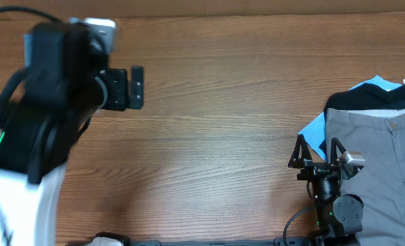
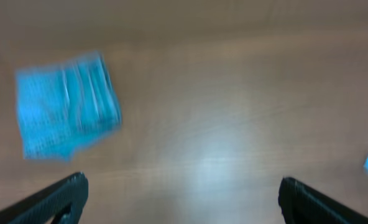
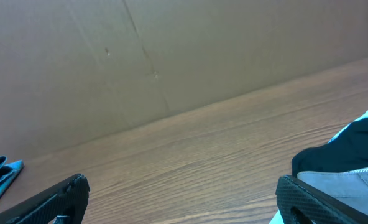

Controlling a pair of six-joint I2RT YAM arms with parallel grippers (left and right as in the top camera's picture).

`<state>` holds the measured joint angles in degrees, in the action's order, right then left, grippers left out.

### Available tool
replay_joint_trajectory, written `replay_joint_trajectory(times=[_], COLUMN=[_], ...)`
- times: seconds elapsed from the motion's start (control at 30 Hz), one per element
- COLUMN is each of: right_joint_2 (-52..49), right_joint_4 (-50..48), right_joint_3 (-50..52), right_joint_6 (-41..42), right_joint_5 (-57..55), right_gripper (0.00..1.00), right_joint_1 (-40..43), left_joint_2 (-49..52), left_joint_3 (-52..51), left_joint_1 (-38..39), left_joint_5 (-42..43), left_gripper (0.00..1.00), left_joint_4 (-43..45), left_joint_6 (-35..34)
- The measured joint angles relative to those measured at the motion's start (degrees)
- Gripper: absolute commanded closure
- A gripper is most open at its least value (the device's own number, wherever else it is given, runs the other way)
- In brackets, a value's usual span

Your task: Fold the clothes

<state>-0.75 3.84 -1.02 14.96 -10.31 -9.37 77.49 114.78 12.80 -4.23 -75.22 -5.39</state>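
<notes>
Looking from overhead, the blurred left gripper [image 1: 135, 87] hangs over the far-left part of the table [image 1: 209, 137]. The right gripper [image 1: 317, 152], fingers spread, sits just beside grey-beige trousers [image 1: 380, 157] piled with a black garment [image 1: 373, 100] on pale-blue fabric [image 1: 315, 130]. Left wrist: jaws wide apart, empty, above a blurred folded blue garment [image 2: 66, 106] lying flat on the wood. Right wrist: jaws apart, empty.

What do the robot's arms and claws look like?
Both arms are mostly black. The left arm has a white lower segment, a green light and a black cable. The right arm shows a green light and a silver part near its wrist. The left claw and right claw each have two dark angular fingers.
</notes>
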Motion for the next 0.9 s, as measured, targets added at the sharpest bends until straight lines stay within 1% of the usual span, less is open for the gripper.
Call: replay_joint_trajectory(times=[0.03,0.13,0.23,0.33,0.53,0.77,0.9], right_joint_2=[0.02,0.02,0.02,0.02,0.02,0.02,0.02], right_joint_4=[0.04,0.02,0.04,0.04,0.04,0.04,0.04], right_joint_3=[0.00,0.00,0.00,0.00,0.00,0.00,0.00], right_joint_6=[-0.02,0.00,0.00,0.00,0.00,0.00,0.00], right_joint_5=[0.00,0.00,-0.02,0.02,0.02,-0.02,0.02], right_gripper=[0.00,0.00,0.00,0.00,0.00,0.00,0.00], right_joint_1=[0.00,0.00,0.00,0.00,0.00,0.00,0.00], left_joint_2=[-2.73,-12.87,-21.46,-28.44,-42.10,-62.66,-71.82], left_joint_3=[-2.27,-14.21,-27.45,-40.85,-64.54,-84.43,-95.69], left_joint_1=[0.00,-0.02,-0.02,-0.61,-6.60,-8.07,-8.07], left_joint_5=[-0.20,-0.83,-1.05,-0.96,1.88,2.86,3.13], left_gripper=[0.00,0.00,0.00,0.00,0.00,0.00,0.00], left_joint_4=[3.56,17.88,27.80,33.35,43.36,56.89,65.26], left_joint_6=[0.00,0.15,1.49,2.45,2.82,2.80,2.62])
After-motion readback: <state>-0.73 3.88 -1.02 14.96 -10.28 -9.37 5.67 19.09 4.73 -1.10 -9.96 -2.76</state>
